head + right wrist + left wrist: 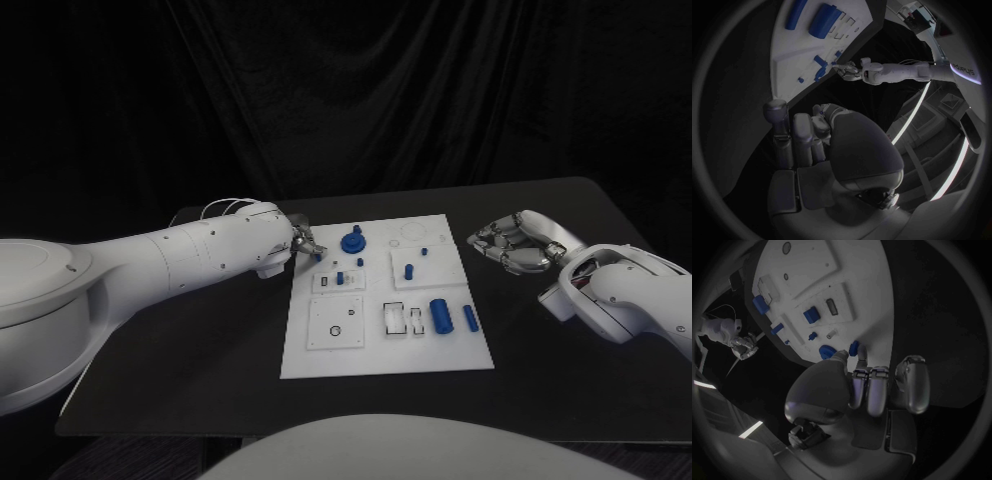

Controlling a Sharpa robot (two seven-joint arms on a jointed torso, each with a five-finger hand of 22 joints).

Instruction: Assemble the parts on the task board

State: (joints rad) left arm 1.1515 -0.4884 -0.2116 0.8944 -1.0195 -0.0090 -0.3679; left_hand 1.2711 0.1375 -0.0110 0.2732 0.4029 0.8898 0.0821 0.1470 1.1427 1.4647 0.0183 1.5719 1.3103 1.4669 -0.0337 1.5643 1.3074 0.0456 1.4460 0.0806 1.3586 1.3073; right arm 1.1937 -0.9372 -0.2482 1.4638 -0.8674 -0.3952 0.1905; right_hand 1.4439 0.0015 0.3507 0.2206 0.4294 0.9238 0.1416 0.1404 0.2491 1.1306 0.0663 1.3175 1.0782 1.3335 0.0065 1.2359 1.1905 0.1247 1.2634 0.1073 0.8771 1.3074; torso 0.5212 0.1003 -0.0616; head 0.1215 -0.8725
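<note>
The white task board [378,340] [817,270] [811,55] lies in the middle of the table. Blue parts stand on it: a round knob [353,241] [826,351] near its far edge, a block [340,277] [811,315], and two cylinders [441,316] [824,20] towards its right side. My left hand [300,243] [870,385] [851,70] hovers at the board's far left edge over a small blue peg [317,258] [854,347] it has not yet gripped. My right hand [512,243] [811,140] [743,346] hangs just right of the board, its fingers curled in around nothing.
Black table [188,350] surrounds the board, with bare surface to its left and at the front. A black curtain hangs behind. The board carries raised white plates and open rectangular slots [394,318] near the cylinders.
</note>
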